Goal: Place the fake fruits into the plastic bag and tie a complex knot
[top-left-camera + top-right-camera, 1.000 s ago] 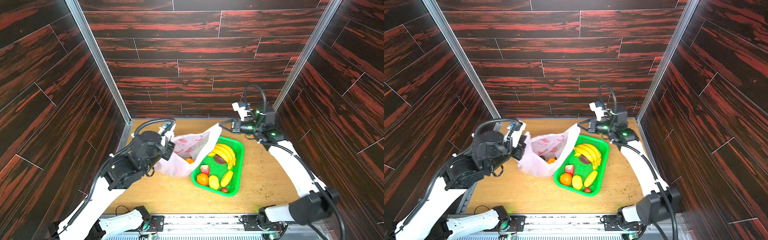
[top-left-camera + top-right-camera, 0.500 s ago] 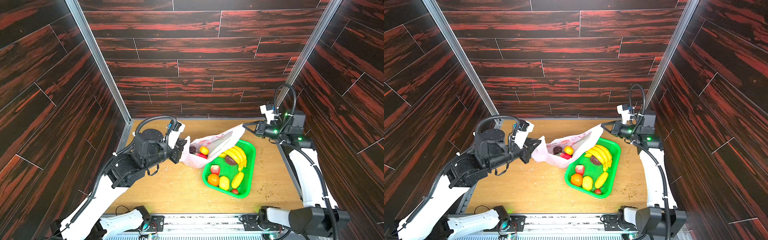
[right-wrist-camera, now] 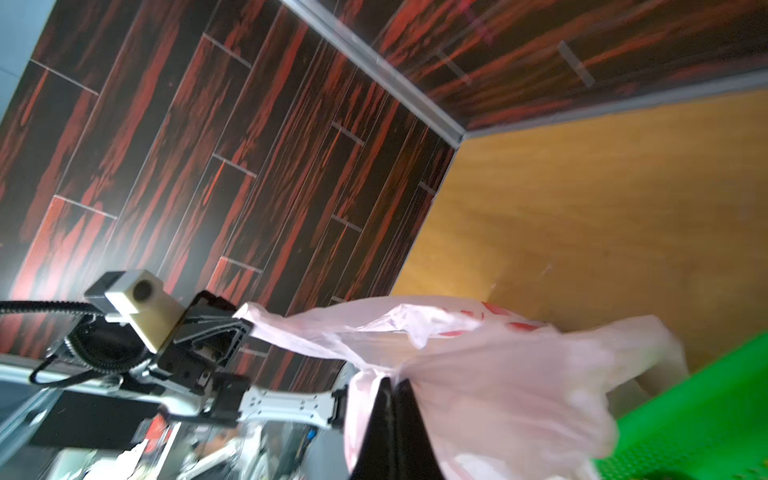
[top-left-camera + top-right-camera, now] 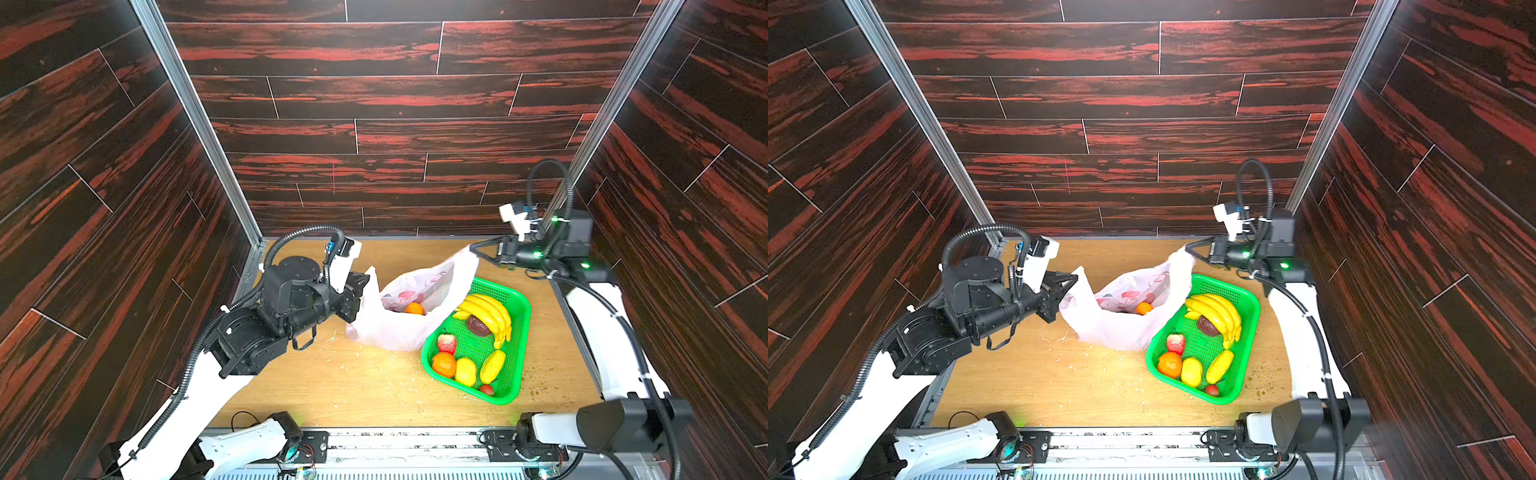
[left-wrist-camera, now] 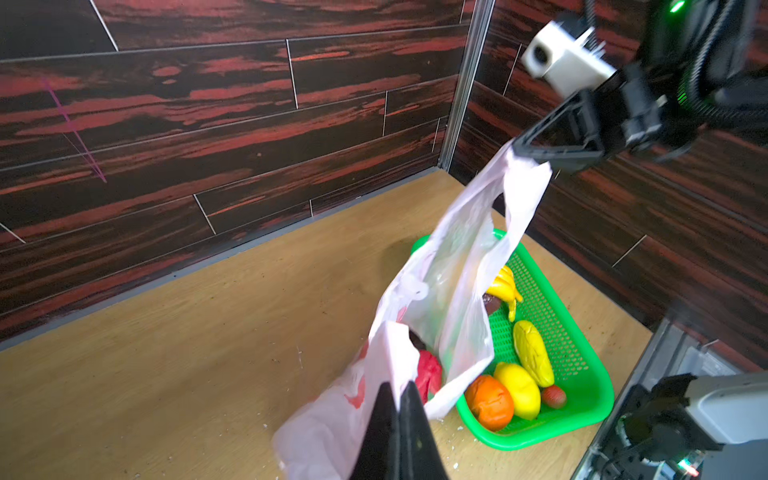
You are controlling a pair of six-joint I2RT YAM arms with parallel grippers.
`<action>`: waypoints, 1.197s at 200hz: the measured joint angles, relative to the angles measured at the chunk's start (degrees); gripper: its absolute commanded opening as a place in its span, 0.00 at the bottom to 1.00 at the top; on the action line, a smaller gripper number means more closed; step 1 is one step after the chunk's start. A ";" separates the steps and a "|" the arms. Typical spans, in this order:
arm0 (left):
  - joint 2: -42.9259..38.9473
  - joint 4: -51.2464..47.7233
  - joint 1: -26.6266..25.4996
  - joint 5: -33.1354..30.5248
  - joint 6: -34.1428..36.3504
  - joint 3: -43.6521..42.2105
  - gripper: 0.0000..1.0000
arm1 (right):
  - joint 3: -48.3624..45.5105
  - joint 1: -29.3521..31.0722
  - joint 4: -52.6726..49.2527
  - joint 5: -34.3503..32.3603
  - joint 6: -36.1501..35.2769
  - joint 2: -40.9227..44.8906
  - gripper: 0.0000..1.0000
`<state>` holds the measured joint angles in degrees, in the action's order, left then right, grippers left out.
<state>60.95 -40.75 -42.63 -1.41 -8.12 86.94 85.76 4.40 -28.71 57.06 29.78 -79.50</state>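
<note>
left gripper (image 4: 366, 286): pinched together on the plastic bag (image 4: 395, 330), on the strap at its 9 o'clock.
right gripper (image 4: 473, 250): clamped on the strap at the bag's 1 o'clock.
fake fruits (image 4: 486, 309): mostly in the green basket (image 4: 496, 401), at the bag's 4 o'clock; one orange (image 4: 414, 308) is inside the bag.
risk: a thin strap could slip from either grip; the mouth would collapse and block loading.

There's the light wooden tabletop (image 4: 291, 395), plastic bag (image 4: 386, 332) slumped at its centre, green basket (image 4: 505, 400) right against it at four o'clock, pale flecks (image 4: 332, 338) near nine, dark crumbs (image 4: 540, 388) beyond the basket.

Bag (image 4: 390, 332) just L of basket (image 4: 490, 289)
</note>
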 measured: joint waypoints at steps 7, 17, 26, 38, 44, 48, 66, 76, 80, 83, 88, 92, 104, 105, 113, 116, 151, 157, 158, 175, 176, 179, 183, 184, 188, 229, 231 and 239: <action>0.37 0.04 0.57 0.66 -0.35 0.20 0.00 | 0.00 0.24 0.17 -0.22 0.00 -0.20 0.36; 0.96 0.17 1.73 1.92 -0.76 0.28 0.00 | 0.20 0.09 -0.07 -0.98 -0.02 -0.22 0.49; 1.33 0.26 3.02 3.48 -1.18 0.28 0.00 | 0.92 -0.26 -0.39 -1.97 -1.05 -0.15 0.57; 1.73 0.46 5.09 6.01 -1.88 0.28 0.00 | 2.08 -1.16 -0.42 -3.41 -1.73 0.02 0.64; 1.90 0.52 6.16 7.45 -2.21 0.28 0.00 | 2.47 -1.75 -0.28 -4.31 -2.14 0.37 0.66; 1.99 0.57 6.86 8.41 -2.47 0.28 0.00 | 2.67 -2.16 -0.24 -4.92 -2.38 0.72 0.68; 2.43 0.76 9.03 11.91 -3.41 0.28 0.00 | 3.82 -3.82 -1.14 -9.01 -4.74 2.93 0.73; 2.75 1.05 9.64 13.57 -3.91 0.28 0.00 | 4.90 -4.22 -1.75 -11.78 -6.25 4.46 0.73; 2.82 1.16 9.79 14.16 -4.00 0.28 0.00 | 5.31 -4.22 -1.90 -12.61 -6.84 4.98 0.73; 2.95 1.25 9.97 14.82 -4.15 0.28 0.00 | 5.73 -4.15 -1.99 -13.31 -7.48 5.57 0.73; 3.15 1.40 10.23 15.63 -4.28 0.28 0.00 | 6.12 -4.07 -2.01 -13.86 -8.09 6.25 0.73; 3.23 1.51 10.45 16.24 -4.42 0.28 0.00 | 6.45 -3.93 -1.97 -14.27 -8.70 6.93 0.73; 3.61 1.70 11.15 18.49 -4.63 0.28 0.00 | 6.75 -2.47 -1.62 -15.02 -10.34 8.85 0.73; 3.63 1.73 11.19 18.62 -4.66 0.28 0.00 | 6.75 -2.34 -1.60 -15.06 -10.43 8.96 0.73; 3.91 1.77 11.85 20.22 -4.83 0.28 0.00 | 6.80 -0.04 -1.49 -15.52 -11.76 9.90 0.73; 4.02 1.77 12.13 20.83 -4.85 0.28 0.00 | 6.91 1.53 -1.57 -16.00 -12.74 10.14 0.73; 5.22 1.90 15.39 27.85 -4.79 0.28 0.00 | 7.34 18.38 -1.38 -17.22 -20.31 9.03 0.73; 5.35 2.01 15.87 29.09 -4.76 0.28 0.00 | 7.08 20.68 -0.96 -17.49 -21.57 8.50 0.73; 5.38 2.05 15.98 29.40 -4.76 0.28 0.00 | 7.06 20.96 -0.94 -17.49 -21.73 8.46 0.73; 5.66 2.67 17.22 32.87 -4.63 0.28 0.00 | 5.84 26.73 0.28 -17.62 -25.83 6.54 0.74; 5.68 2.69 17.33 33.16 -4.59 0.31 0.00 | 5.77 26.95 0.37 -17.57 -26.01 6.45 0.73; 5.73 2.82 17.49 33.68 -4.55 0.31 0.00 | 5.51 27.96 0.66 -17.51 -26.77 6.03 0.73; 5.77 2.97 17.73 34.53 -4.46 0.31 0.00 | 5.11 28.92 1.09 -17.33 -27.61 5.51 0.74; 5.77 3.02 17.77 34.64 -4.44 0.31 0.00 | 4.96 29.24 1.31 -17.27 -27.85 5.35 0.74; 5.84 3.15 17.99 35.41 -4.33 0.31 0.00 | 4.55 30.01 1.81 -17.09 -28.57 4.83 0.74; 5.95 4.55 18.69 41.44 -3.65 0.31 0.00 | 2.03 34.03 7.06 -14.97 -33.90 -1.55 0.74; 5.97 4.61 18.69 41.66 -3.65 0.31 0.00 | 2.05 34.16 7.23 -14.86 -34.07 -1.92 0.74; 6.10 4.85 18.69 42.45 -3.63 0.33 0.00 | 2.14 34.58 7.96 -14.49 -34.67 -3.08 0.74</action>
<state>67.05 -35.90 -23.94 41.04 -11.75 87.26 87.90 38.98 -20.75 42.57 -4.89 -82.59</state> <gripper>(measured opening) 0.068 0.737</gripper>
